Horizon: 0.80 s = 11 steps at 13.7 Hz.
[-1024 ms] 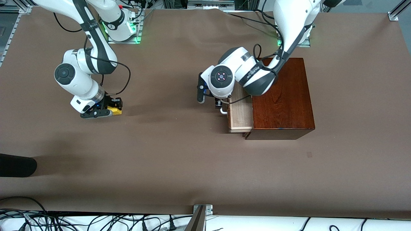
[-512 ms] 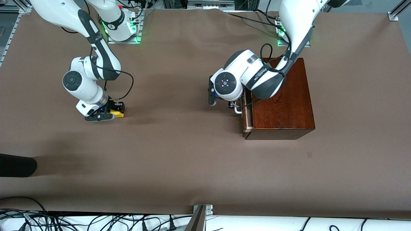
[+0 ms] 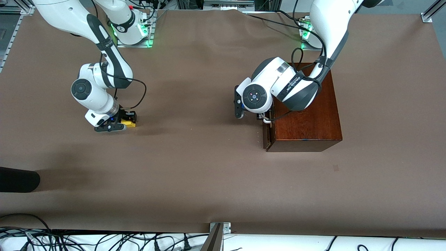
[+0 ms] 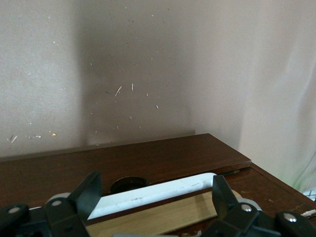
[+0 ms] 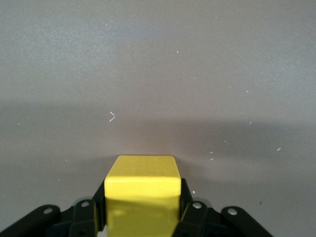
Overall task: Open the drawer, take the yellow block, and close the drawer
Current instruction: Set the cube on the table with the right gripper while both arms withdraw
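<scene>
The drawer (image 3: 268,134) of the dark wooden box (image 3: 304,108), right of centre in the front view, is pushed nearly flush now. A second ago a wide strip of its pale inside stuck out toward the middle of the table, and half a second ago only a thin lip showed. The box itself has not shifted.

The left gripper (image 3: 262,117) has travelled with the drawer, sliding toward the box, and now sits right at the drawer front. Its fingers (image 4: 88,190) stand wide apart on either side of the white handle (image 4: 157,193) without squeezing it. In the left wrist view a sliver of light wood (image 4: 158,219) still shows beneath the handle.

Over in the left part of the front view, the right gripper (image 3: 122,124) has its fingers closed onto the yellow block (image 3: 130,123). The right wrist view shows the block (image 5: 142,195) pinched between the two black fingers (image 5: 190,213). This gripper has drifted a little lower and rightward in the frame over the last second, carrying the block with it. It is down close to the brown table cover (image 3: 195,174), though I cannot tell whether the block touches it.
</scene>
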Available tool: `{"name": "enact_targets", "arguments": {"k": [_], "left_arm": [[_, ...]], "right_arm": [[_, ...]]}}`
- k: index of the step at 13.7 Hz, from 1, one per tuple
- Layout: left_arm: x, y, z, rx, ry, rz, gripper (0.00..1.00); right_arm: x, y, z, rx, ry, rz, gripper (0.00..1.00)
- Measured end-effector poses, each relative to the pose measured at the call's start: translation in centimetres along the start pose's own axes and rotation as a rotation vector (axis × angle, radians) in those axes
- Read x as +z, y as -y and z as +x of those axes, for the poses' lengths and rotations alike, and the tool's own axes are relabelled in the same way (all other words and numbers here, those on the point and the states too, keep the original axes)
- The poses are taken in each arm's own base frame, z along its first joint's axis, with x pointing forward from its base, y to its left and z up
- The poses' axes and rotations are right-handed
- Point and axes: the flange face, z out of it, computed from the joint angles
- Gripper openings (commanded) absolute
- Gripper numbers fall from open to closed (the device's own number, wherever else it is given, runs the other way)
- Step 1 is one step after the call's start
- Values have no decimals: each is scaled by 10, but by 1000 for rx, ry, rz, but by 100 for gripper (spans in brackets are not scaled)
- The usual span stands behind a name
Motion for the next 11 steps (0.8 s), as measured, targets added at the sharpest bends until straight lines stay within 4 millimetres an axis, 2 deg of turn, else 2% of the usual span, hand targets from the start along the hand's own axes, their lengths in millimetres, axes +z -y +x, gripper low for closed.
{"name": "enact_targets", "arguments": {"k": [1,3,5,6,8,11], "left_arm": [[-1,0,1,-4,-2,3,100],[-14,-2,-2,-52,-16,23,100],[-51,-7,-15,-129,-55,72,100],[-75,-11,-27,-159,-78,105,100],[-128,-20,-67,-220,-122,169,100],[-190,-30,-145,-344,-163,249,100]], "right_arm": [[0,0,0,0,-1,0,98],[-4,0,2,-1,-16,0,100],[-24,0,8,-4,-44,2,100],[-42,1,12,-8,-60,3,100],[-92,6,21,-19,-73,8,100],[-191,11,35,-54,-63,13,100]]}}
